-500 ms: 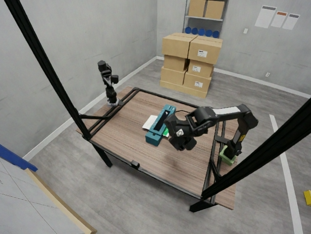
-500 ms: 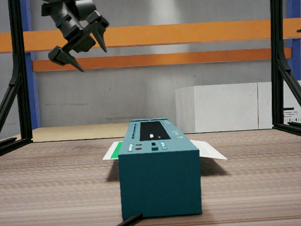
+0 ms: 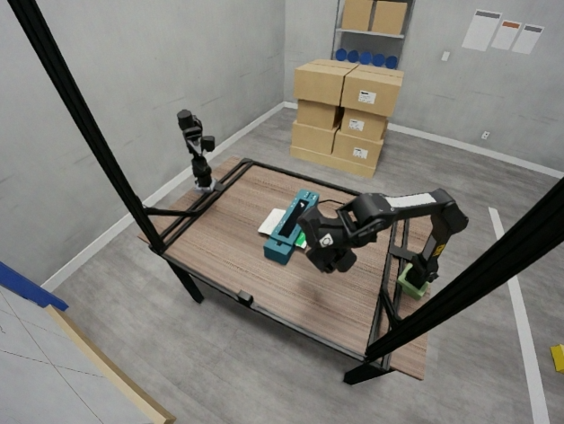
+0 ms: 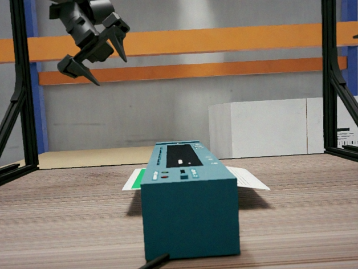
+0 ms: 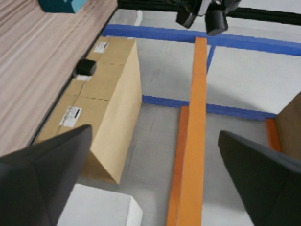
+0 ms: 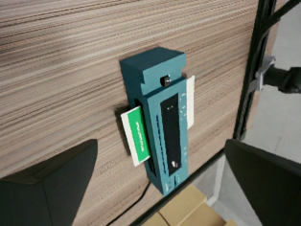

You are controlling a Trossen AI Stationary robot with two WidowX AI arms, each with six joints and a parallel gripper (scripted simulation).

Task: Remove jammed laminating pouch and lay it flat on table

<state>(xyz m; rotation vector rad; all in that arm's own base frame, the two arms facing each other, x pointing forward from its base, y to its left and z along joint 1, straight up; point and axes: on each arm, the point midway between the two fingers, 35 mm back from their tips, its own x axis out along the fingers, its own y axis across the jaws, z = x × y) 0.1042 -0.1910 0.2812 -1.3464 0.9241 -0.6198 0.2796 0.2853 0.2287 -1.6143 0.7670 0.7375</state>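
Observation:
The teal laminator stands upright in the middle of the table, also seen in the exterior view and the right wrist view. The jammed pouch runs through it: a green-edged end sticks out on one side and a white end on the other, both also visible in the top view. A small dark key sits on the stepped end. My right gripper is open and empty, high above the green side. My left gripper is open and empty, far off at the table corner.
The black power cord leaves the laminator's button end and also shows in the right wrist view. The left arm stands folded at the far corner. Black frame rails border the table sides. Cardboard boxes stand on the floor behind.

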